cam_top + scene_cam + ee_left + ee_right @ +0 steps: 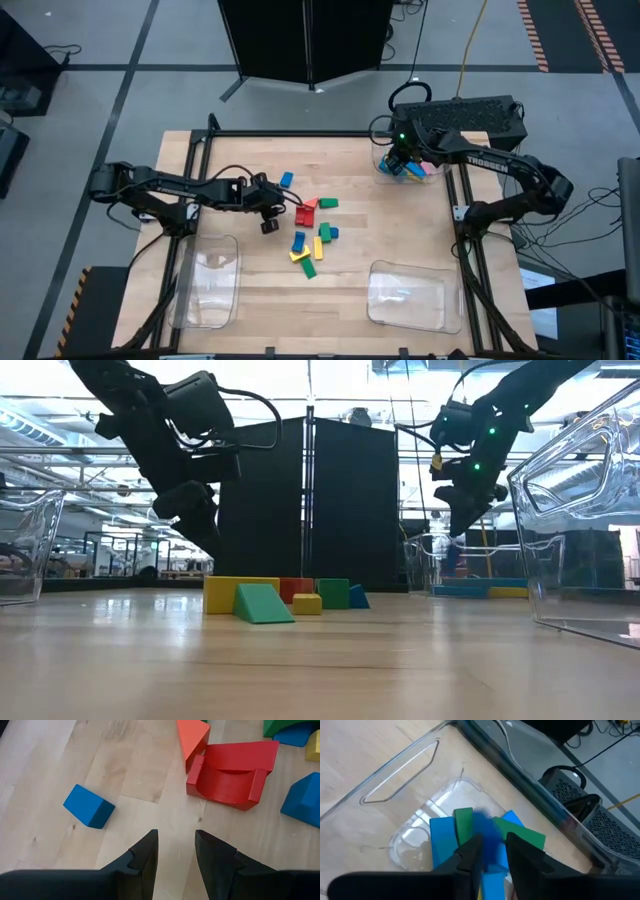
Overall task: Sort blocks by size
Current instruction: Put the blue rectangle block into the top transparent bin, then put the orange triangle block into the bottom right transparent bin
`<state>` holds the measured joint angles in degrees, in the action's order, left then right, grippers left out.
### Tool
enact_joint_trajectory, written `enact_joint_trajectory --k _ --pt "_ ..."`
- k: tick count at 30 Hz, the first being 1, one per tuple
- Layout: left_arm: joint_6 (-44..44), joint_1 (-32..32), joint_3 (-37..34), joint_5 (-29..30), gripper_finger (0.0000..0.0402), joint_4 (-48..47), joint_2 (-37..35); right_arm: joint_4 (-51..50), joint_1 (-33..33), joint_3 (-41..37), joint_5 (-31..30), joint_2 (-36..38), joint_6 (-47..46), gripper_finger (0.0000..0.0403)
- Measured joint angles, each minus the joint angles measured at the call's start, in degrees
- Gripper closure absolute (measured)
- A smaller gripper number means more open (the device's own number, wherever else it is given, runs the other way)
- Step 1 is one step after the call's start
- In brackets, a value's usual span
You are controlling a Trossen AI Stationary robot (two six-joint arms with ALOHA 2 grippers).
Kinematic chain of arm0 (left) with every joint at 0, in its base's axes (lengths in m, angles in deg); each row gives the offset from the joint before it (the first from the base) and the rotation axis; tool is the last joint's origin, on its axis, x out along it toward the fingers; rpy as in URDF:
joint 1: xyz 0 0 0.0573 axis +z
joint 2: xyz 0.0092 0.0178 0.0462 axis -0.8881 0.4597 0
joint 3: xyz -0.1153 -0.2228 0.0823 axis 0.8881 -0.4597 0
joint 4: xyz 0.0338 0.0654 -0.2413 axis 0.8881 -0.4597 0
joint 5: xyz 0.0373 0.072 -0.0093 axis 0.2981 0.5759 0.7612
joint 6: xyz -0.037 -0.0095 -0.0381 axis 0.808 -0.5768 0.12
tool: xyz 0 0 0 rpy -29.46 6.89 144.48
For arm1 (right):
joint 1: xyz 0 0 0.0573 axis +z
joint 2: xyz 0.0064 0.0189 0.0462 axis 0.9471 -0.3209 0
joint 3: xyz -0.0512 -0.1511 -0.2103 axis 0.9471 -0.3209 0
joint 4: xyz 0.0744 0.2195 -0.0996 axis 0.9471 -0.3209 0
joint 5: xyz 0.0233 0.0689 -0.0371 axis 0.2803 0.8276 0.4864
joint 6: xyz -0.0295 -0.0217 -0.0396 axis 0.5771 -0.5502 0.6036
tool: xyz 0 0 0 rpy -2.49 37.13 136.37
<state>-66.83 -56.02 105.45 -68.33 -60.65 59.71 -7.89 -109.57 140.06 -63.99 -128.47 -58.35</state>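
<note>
On the worktop (pixel 250 290)'s left side I see my left pincer (pixel 176 851) hanging partly open and empty, a lone blue block (pixel 88 806) beside it and the red arch block (pixel 233 774) just ahead. The loose blocks (pixel 312 230) cluster mid-worktop. At far right, my right pincer (pixel 492 851) hovers over the back clear tray (pixel 410 775), fingers narrowly parted around a blurred blue block (pixel 487 837) above the sorted ones.

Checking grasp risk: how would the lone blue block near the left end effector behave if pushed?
The blue block looks rigid and flat-faced, so it would probably slide on the table rather than roll. It sits low and squat, so tipping seems unlikely. Being small, it is likely light.
</note>
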Motion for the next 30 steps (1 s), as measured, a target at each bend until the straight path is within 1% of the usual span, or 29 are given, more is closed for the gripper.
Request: enact_joint_trajectory --k 7,12,15,20,24,28,30 --pt "0.01 0.05 0.03 0.00 0.0269 0.35 0.00 0.56 -0.06 0.00 -0.12 -0.02 1.04 0.0295" --pt "-0.58 0.06 0.03 0.02 0.0269 2.01 0.00 0.14 0.86 0.00 -0.09 0.41 -1.72 0.0284" --pt "-4.10 0.06 0.03 0.02 0.0269 4.83 0.00 1.16 2.95 0.00 0.80 1.68 -1.86 0.0283" --pt "-9.12 0.04 0.03 0.04 0.0269 7.14 0.00 4.93 6.95 0.00 4.36 5.17 -1.97 0.0290" --pt "-6.21 0.13 0.03 -0.11 0.0269 9.55 0.00 5.39 10.43 0.00 6.08 8.03 -4.09 0.0293" --pt "-4.41 0.13 0.03 -2.70 0.0268 11.94 0.41 5.89 13.85 0.00 6.06 9.87 -6.37 0.0293" --pt "-4.43 0.12 0.11 -3.52 0.0259 13.45 1.21 7.75 15.37 0.00 6.01 10.04 -7.56 0.0293"
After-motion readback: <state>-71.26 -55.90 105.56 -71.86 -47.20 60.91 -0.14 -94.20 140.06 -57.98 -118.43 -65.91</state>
